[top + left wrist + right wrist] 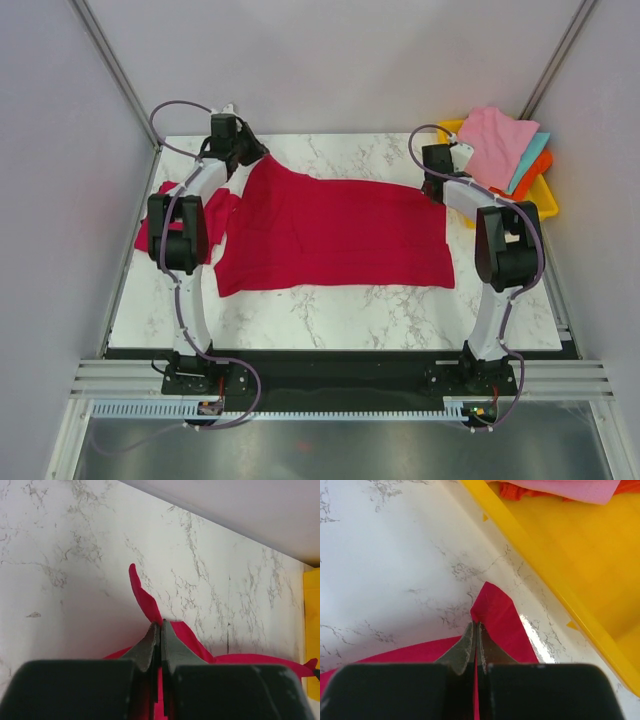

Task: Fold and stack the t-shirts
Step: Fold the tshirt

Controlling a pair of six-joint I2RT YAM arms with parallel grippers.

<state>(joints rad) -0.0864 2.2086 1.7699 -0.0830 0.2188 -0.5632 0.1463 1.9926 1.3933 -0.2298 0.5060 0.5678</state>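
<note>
A crimson-red t-shirt (330,235) lies spread across the middle of the marble table (330,320). My left gripper (243,150) is shut on its far left corner, and the left wrist view shows the red cloth (147,602) pinched between the jaws of that gripper (160,625). My right gripper (437,180) is shut on its far right corner, and the right wrist view shows a folded red tip (495,610) sticking out past the jaws of that gripper (476,625). A second red t-shirt (150,230) lies bunched at the table's left edge, partly under my left arm.
A yellow bin (545,195) stands at the far right, holding pink, teal and orange cloths (500,145). In the right wrist view its yellow wall (560,575) is close beside my right gripper. Grey walls close in the back and sides.
</note>
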